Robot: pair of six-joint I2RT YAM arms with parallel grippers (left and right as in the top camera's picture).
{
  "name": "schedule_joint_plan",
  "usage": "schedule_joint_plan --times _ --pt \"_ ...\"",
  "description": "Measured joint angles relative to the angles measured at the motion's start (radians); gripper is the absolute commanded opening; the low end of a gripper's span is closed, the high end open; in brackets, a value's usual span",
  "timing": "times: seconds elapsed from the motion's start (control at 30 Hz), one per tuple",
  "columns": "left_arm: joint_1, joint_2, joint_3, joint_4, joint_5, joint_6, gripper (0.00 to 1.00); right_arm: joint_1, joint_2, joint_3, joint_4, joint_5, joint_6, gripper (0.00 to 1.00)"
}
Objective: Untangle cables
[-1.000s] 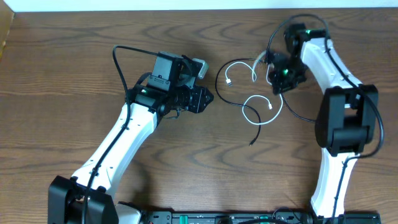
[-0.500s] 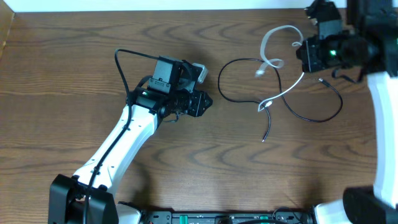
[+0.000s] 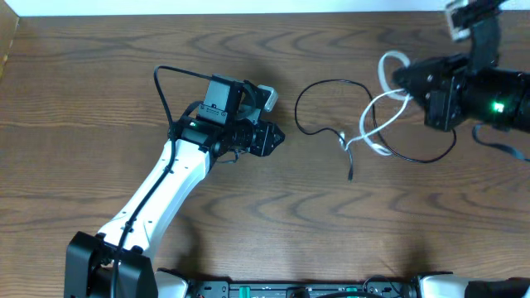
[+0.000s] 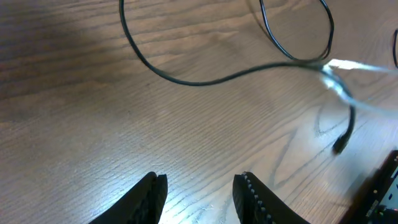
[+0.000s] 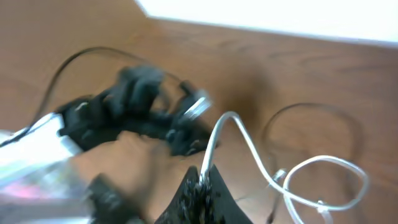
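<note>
Two tools | right tool [image 5: 200,186] pinches white cable [image 5: 249,146] | left tool [image 4: 199,193] spread, empty

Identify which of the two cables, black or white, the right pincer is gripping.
The white cable: the shut right pincer pinches it and lifts it, while the black cable lies loose on the table.

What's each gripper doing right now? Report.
Left gripper: open, holding nothing.
Right gripper: shut on the white cable.
</note>
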Motion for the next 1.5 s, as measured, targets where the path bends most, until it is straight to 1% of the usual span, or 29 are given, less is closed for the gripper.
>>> schedule_joint_plan --times 0.1,0.13,0.3,0.37,0.4,0.47,0.5,0.53,0.57,0.63,0.7,0.73,0.9,1.0,1.1,1.43,1.5 --pt "0.000 0.000 0.000 0.001 0.003 0.005 0.40 0.019 0.016 -0.001 -0.114 -0.109 -0.064 0.01" --pt "0.000 0.000 0.000 0.001 0.004 0.012 0.40 0.037 0.021 -0.006 -0.126 -0.129 -0.084 0.01" --pt "0.000 0.000 0.000 0.001 0.008 0.022 0.41 0.109 0.026 -0.020 -0.128 -0.105 -0.108 0.01" --pt "0.000 0.000 0.000 0.003 0.011 0.022 0.40 0.133 0.026 -0.020 -0.128 -0.031 -0.103 0.01" --pt "0.000 0.000 0.000 0.003 0.011 0.022 0.40 0.145 0.026 -0.022 -0.127 0.066 -0.082 0.01" --pt "0.000 0.000 0.000 0.007 0.011 0.022 0.40 0.155 0.027 -0.041 -0.126 0.320 -0.007 0.01" --pt "0.000 0.000 0.000 0.011 0.011 0.022 0.40 0.158 0.034 -0.060 -0.129 0.491 0.057 0.01" --pt "0.000 0.000 0.000 0.012 0.011 0.022 0.40 0.158 0.036 -0.069 -0.129 0.556 0.082 0.01" --pt "0.000 0.000 0.000 0.014 0.011 0.022 0.40 0.156 0.048 -0.086 -0.129 0.673 0.134 0.01" --pt "0.000 0.000 0.000 0.016 0.013 0.022 0.40 0.146 0.075 -0.116 -0.126 0.807 0.198 0.01" --pt "0.000 0.000 0.000 0.016 0.014 0.021 0.40 0.124 0.124 -0.142 -0.121 0.884 0.239 0.01" --pt "0.000 0.000 0.000 0.016 0.014 0.021 0.40 0.109 0.169 -0.151 -0.109 0.895 0.245 0.01" --pt "0.000 0.000 0.000 0.009 0.014 0.021 0.40 0.104 0.262 -0.159 -0.027 0.897 0.245 0.01" --pt "0.000 0.000 0.000 0.005 0.015 0.021 0.40 0.092 0.281 -0.161 0.046 0.894 0.245 0.01" --pt "0.000 0.000 0.000 0.002 0.018 0.021 0.40 0.051 0.281 -0.155 0.069 0.891 0.245 0.01" --pt "0.000 0.000 0.000 0.002 0.018 0.021 0.40 -0.161 0.281 -0.054 0.089 0.880 0.245 0.01" --pt "0.000 0.000 0.000 0.002 0.018 0.021 0.40 -0.227 0.281 0.018 0.086 0.872 0.245 0.01"
